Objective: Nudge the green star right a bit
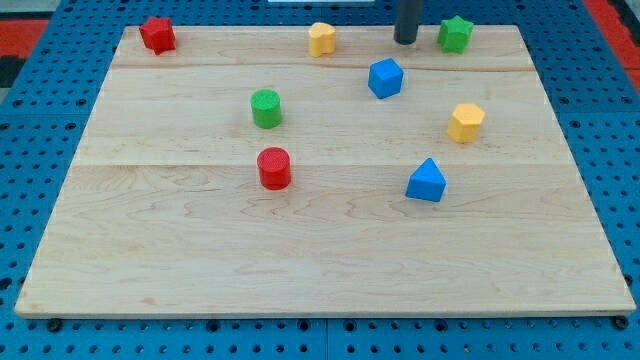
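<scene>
The green star [456, 33] sits near the board's top edge, toward the view's right, flat on the wood. My tip [405, 41] stands just to its left, near but apart from it, with a strip of bare board between us. I carry no pincer, only this dark rod, so nothing of mine spreads or pinches; the rod's end simply rests at board height. Its upper part runs out of the view's top.

Just below my tip, slightly to the view's left, lies the blue cube [385, 77], apart from me. To the view's left of my tip, along the same top edge, is a yellow block [321, 38]; its exact shape I cannot make out. Below the star, well apart from it, is a second yellow block [465, 122], which looks six-sided. Lower still, a little to the left of that one, is a blue block [426, 181] with a peaked top.

Left of the board's middle stands the green cylinder [265, 108], and just below it, not touching, the red cylinder [274, 168]. The red star [157, 34] lies in the top left corner, far from everything else.

All rest on the pale wooden board [320, 260], which lies on a blue perforated table [40, 120].
</scene>
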You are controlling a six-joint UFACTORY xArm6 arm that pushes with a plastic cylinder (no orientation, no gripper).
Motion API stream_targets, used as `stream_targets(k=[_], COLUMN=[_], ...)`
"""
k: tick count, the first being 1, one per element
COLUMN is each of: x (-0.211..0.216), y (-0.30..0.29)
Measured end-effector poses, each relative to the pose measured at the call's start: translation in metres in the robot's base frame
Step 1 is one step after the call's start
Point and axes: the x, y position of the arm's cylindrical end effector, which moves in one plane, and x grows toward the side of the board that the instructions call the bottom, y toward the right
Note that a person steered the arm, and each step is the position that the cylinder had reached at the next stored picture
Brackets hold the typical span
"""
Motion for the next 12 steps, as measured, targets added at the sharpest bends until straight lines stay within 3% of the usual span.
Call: stream_targets(k=[8,10,12], x=[-0.006,0.028,0.099], y=[0.054,0.045,0.035])
